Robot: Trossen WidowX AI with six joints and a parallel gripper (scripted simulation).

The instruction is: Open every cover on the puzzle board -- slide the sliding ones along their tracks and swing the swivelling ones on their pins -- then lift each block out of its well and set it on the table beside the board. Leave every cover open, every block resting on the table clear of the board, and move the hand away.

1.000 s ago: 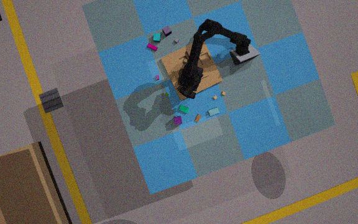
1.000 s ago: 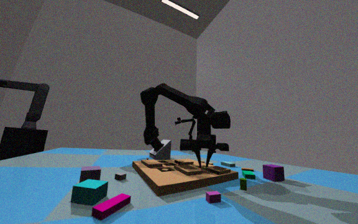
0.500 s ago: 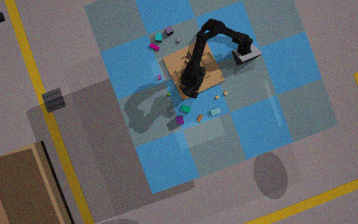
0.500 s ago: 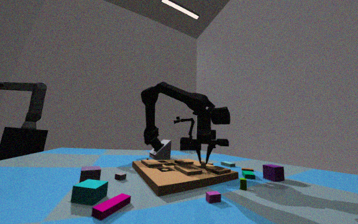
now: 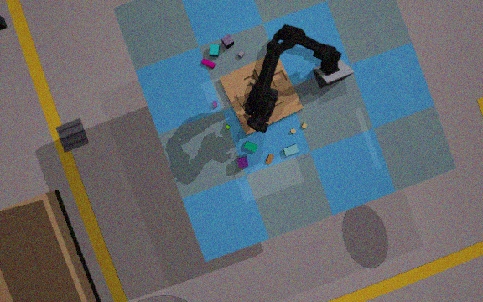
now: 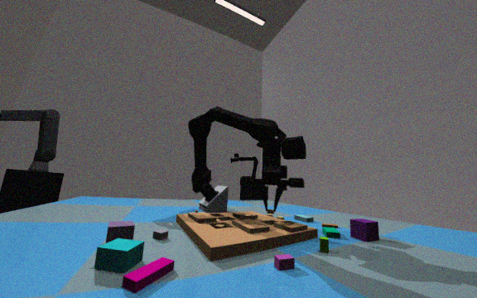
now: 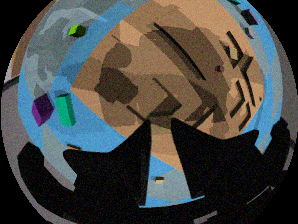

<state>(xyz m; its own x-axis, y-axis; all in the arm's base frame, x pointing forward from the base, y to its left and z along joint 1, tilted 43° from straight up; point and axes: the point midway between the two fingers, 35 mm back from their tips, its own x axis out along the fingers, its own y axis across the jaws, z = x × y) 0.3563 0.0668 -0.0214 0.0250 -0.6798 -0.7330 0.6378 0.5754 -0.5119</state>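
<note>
The wooden puzzle board (image 5: pixel 293 105) (image 6: pixel 222 249) (image 7: pixel 85 84) lies flat on the mat. Raised wooden covers and dark wells show on it, partly hidden by the arm and shadow. No block shows in an uncovered well. My gripper (image 6: pixel 270 211) (image 7: pixel 160 123) is empty, its fingers a little apart, just above the board's far part. Beside the board lie two small tan blocks (image 5: pixel 293 131) (image 5: pixel 303 126). I cannot tell how far each cover stands open.
Around the board lie a green block (image 5: pixel 250 146), a purple block (image 5: pixel 242 162), an orange block (image 5: pixel 269 158), a pale cyan block (image 5: pixel 291 150), a lime block (image 5: pixel 227 127), a pink block (image 5: pixel 215 104), a magenta bar (image 5: pixel 208 63) and a teal block (image 5: pixel 214 50).
</note>
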